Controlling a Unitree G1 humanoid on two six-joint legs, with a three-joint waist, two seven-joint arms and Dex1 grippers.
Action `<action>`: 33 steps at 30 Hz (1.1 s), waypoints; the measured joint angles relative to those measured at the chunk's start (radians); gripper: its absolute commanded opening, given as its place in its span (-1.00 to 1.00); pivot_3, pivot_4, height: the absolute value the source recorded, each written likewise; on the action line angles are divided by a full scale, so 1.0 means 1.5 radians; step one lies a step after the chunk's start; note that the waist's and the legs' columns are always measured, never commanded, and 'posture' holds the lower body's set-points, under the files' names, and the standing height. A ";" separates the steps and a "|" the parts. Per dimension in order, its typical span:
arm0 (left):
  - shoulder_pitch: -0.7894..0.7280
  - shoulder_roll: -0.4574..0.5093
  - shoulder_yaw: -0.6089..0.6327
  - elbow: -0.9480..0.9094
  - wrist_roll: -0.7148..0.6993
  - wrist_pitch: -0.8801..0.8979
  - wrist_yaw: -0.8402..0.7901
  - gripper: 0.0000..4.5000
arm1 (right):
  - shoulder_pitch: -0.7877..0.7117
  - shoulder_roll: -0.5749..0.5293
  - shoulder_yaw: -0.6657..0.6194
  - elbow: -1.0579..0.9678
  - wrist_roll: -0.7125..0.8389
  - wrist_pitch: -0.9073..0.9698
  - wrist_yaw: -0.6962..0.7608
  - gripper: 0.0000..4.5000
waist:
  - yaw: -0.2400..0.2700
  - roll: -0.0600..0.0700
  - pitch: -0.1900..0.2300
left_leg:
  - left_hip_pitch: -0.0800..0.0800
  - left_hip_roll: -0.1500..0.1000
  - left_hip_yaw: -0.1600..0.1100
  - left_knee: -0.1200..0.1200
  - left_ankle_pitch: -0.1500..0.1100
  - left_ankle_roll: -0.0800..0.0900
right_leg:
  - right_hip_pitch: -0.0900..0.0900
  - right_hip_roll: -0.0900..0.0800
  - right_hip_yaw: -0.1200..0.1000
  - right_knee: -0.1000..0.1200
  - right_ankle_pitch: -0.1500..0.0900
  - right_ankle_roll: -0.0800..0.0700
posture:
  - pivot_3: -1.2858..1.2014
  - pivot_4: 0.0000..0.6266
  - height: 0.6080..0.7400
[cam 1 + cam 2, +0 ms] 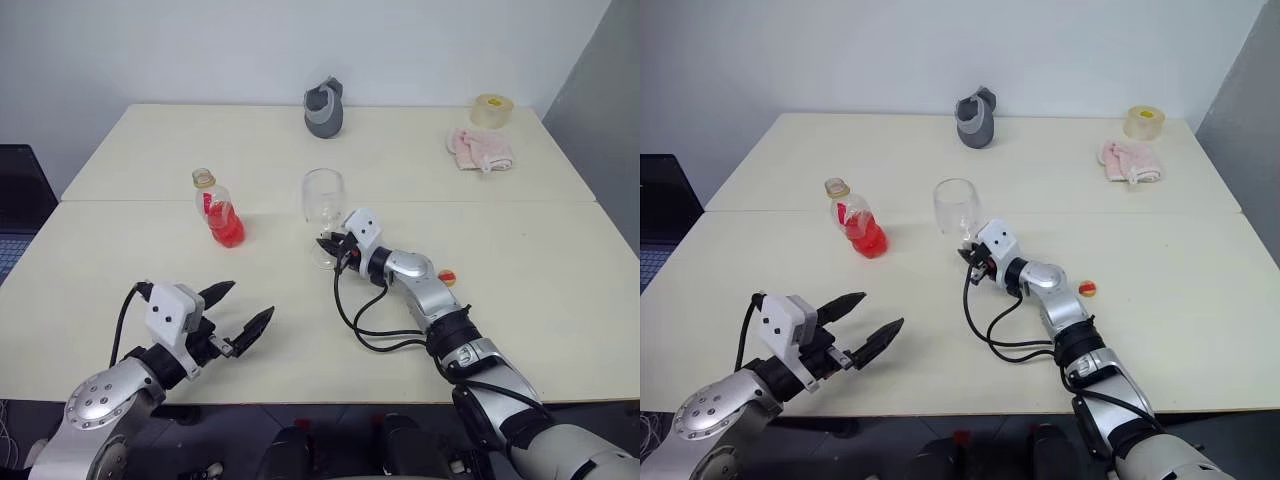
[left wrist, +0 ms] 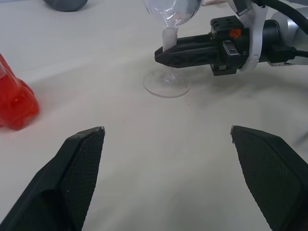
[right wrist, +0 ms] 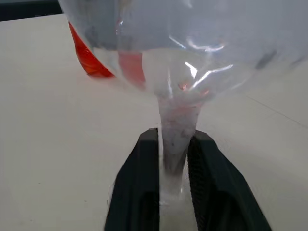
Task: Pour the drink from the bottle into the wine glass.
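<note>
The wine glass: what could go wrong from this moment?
1. The right end effector holds the thin stem of the wine glass; a sideways pull could tip the glass or snap the stem.
2. The bottle stands open, its cap off; a bump from the open left end effector could spill the drink.

I see the uncapped bottle (image 1: pixel 218 213) upright, drink (image 1: pixel 226 228) low inside, near the empty upright wine glass (image 1: pixel 323 196).
</note>
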 measured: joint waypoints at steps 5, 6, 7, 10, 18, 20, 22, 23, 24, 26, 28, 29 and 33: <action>-0.047 0.000 -0.005 0.022 0.001 0.000 0.001 1.00 | 0.017 -0.009 -0.002 -0.018 0.004 0.000 0.006 0.55 | 0.000 0.000 0.000 | 0.000 0.000 0.000 0.000 0.000 0.000 | 0.000 0.000 0.000 0.000 0.000 0.000 | 0.03 -0.52 1.00; -0.053 0.000 -0.005 0.023 0.001 0.000 0.001 1.00 | 0.021 -0.011 -0.002 -0.024 0.005 0.001 0.008 0.71 | 0.000 0.000 0.000 | 0.000 0.000 0.000 0.000 0.000 0.000 | 0.000 0.000 0.000 0.000 0.000 0.000 | 0.03 -0.52 1.00; -0.058 0.000 -0.007 0.026 0.001 0.001 0.001 1.00 | 0.028 -0.015 -0.003 -0.037 0.007 0.004 0.011 0.86 | 0.000 0.000 0.000 | 0.000 0.000 0.000 0.000 0.000 0.000 | 0.000 0.000 0.000 0.000 0.000 0.000 | 0.03 -0.52 1.00; -0.067 0.000 -0.010 0.040 0.001 0.002 0.001 1.00 | 0.064 -0.028 -0.005 -0.103 0.013 0.024 0.018 0.98 | 0.000 0.000 0.000 | 0.000 0.000 -0.001 0.000 0.000 0.000 | 0.000 0.000 0.000 0.000 0.000 0.000 | 0.03 -0.52 1.00; -0.089 -0.027 -0.008 0.075 0.018 0.002 0.055 1.00 | 0.205 -0.116 0.002 -0.362 0.039 0.147 0.064 0.98 | 0.006 0.000 0.000 | 0.000 0.000 -0.001 0.000 0.000 0.000 | 0.000 0.000 -0.001 0.000 0.000 0.000 | 0.03 -0.52 1.00; -0.104 -0.052 -0.006 0.094 0.037 -0.002 0.090 1.00 | 0.257 -0.161 0.000 -0.450 0.054 0.184 0.079 0.98 | 0.011 0.000 0.000 | 0.000 0.000 -0.002 0.000 0.000 0.001 | 0.001 -0.001 -0.001 -0.001 0.000 0.000 | 0.03 -0.52 1.00; -0.109 -0.066 -0.006 0.113 0.055 -0.010 0.114 1.00 | 0.298 -0.193 -0.005 -0.519 0.071 0.220 0.088 0.98 | 0.014 0.000 0.000 | 0.000 0.000 -0.001 0.000 0.000 0.001 | 0.001 -0.001 0.000 -0.001 0.000 0.000 | 0.03 -0.52 1.00; -0.110 -0.073 -0.006 0.119 0.062 -0.013 0.122 1.00 | 0.312 -0.205 -0.007 -0.551 0.082 0.237 0.091 0.98 | 0.014 0.000 0.000 | 0.000 0.000 -0.001 0.000 0.000 0.001 | 0.001 -0.001 0.000 -0.001 0.000 0.000 | 0.03 -0.52 1.00; -0.117 -0.076 -0.008 0.127 0.069 -0.015 0.131 1.00 | 0.325 -0.216 -0.013 -0.589 0.099 0.259 0.093 0.98 | 0.014 0.000 0.000 | 0.000 0.000 -0.001 0.000 0.000 0.001 | 0.001 -0.001 -0.001 -0.001 0.000 0.000 | 0.03 -0.52 1.00; -0.136 -0.079 -0.007 0.149 0.080 -0.025 0.142 1.00 | 0.335 -0.232 -0.030 -0.664 0.140 0.297 0.098 0.98 | 0.016 0.000 0.000 | 0.000 0.000 -0.002 0.000 -0.001 0.001 | 0.001 0.000 -0.001 -0.001 0.000 0.000 | 0.03 -0.52 1.00; -0.160 -0.079 -0.007 0.174 0.090 -0.035 0.146 1.00 | 0.331 -0.245 -0.050 -0.724 0.176 0.336 0.096 0.98 | 0.017 0.000 0.000 | 0.000 0.000 -0.002 0.000 0.000 0.001 | 0.001 0.000 -0.001 0.000 0.000 0.000 | 0.03 -0.52 1.00; -0.172 -0.078 -0.007 0.187 0.095 -0.042 0.146 1.00 | 0.325 -0.252 -0.058 -0.743 0.191 0.356 0.094 0.98 | 0.017 -0.001 0.000 | 0.000 0.000 -0.002 0.000 0.000 0.001 | 0.001 0.000 -0.002 -0.001 0.000 0.000 | 0.03 -0.52 1.00; -0.234 -0.068 -0.007 0.262 0.116 -0.069 0.141 1.00 | 0.281 -0.293 -0.092 -0.802 0.249 0.449 0.081 0.98 | 0.018 -0.001 0.000 | 0.000 -0.001 -0.002 0.001 0.000 0.000 | 0.001 0.000 -0.002 -0.001 0.000 0.000 | 0.03 -0.52 1.00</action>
